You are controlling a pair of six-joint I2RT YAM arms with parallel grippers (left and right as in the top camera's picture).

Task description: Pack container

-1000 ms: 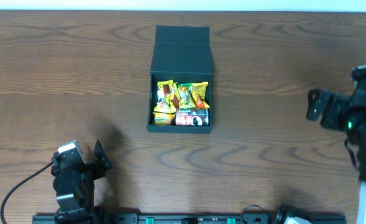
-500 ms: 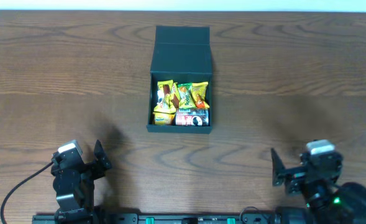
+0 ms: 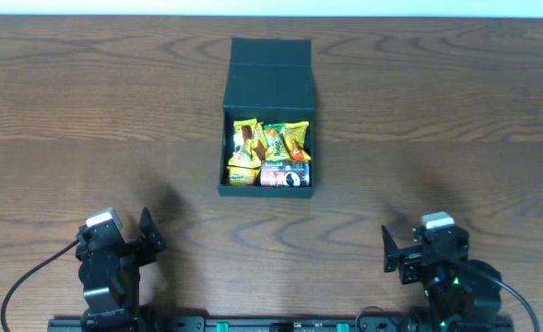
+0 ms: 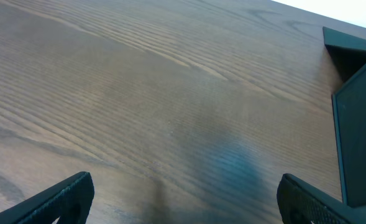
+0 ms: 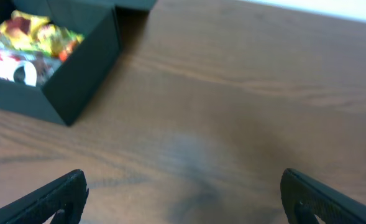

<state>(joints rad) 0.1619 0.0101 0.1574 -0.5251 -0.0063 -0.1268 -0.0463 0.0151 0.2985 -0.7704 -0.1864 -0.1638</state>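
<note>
The dark green-black container (image 3: 269,190) stands open at the table's middle, its flap lid (image 3: 270,74) lying flat behind it. It holds yellow and orange snack packets (image 3: 269,143) and a small red can (image 3: 284,175). Its side shows in the left wrist view (image 4: 359,137) and its corner with the snacks in the right wrist view (image 5: 77,81). My left gripper (image 3: 151,242) is open and empty at the front left, also seen in its wrist view (image 4: 183,202). My right gripper (image 3: 388,251) is open and empty at the front right, also in its wrist view (image 5: 183,199).
The wooden table (image 3: 437,111) lies bare around the box. A black rail (image 3: 271,325) runs along the front edge between the two arm bases.
My right arm swung from the far right side down to the front right and settled slightly leftward. The left arm and the box have not moved.
</note>
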